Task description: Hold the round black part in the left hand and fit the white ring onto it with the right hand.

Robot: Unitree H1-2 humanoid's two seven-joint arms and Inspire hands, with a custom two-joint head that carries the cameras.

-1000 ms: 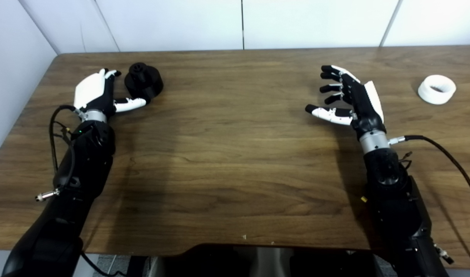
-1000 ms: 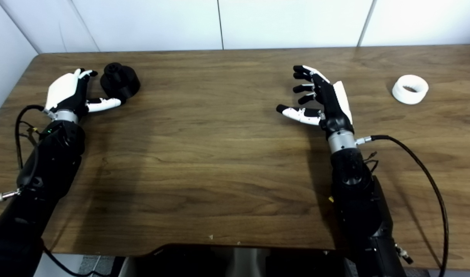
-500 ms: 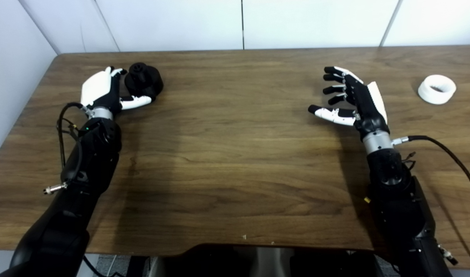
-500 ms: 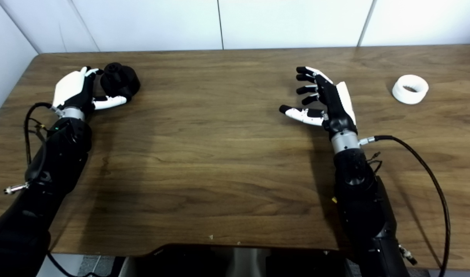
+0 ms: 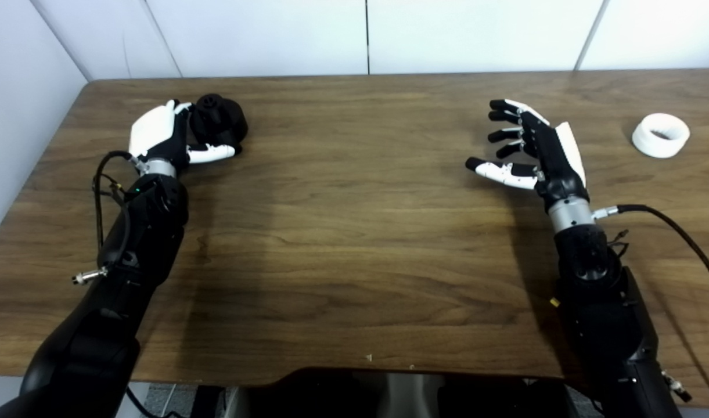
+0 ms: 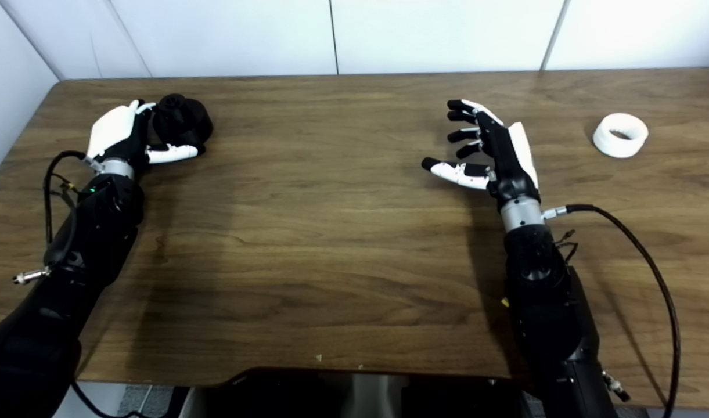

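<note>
Left hand (image 5: 157, 134) fingers open beside black part (image 5: 222, 121), right hand (image 5: 537, 152) fingers spread, empty, white ring (image 5: 660, 134) apart.

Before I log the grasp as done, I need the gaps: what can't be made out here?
- Both views: left hand covers the round black part's near side; firm hold unclear.
- Both views: white ring's inner surface too small.
- Both views: right hand's palm turned away.

Brown wood-grain table (image 5: 354, 191), white panelled wall (image 5: 261, 35) behind, dark seam between panels
</note>
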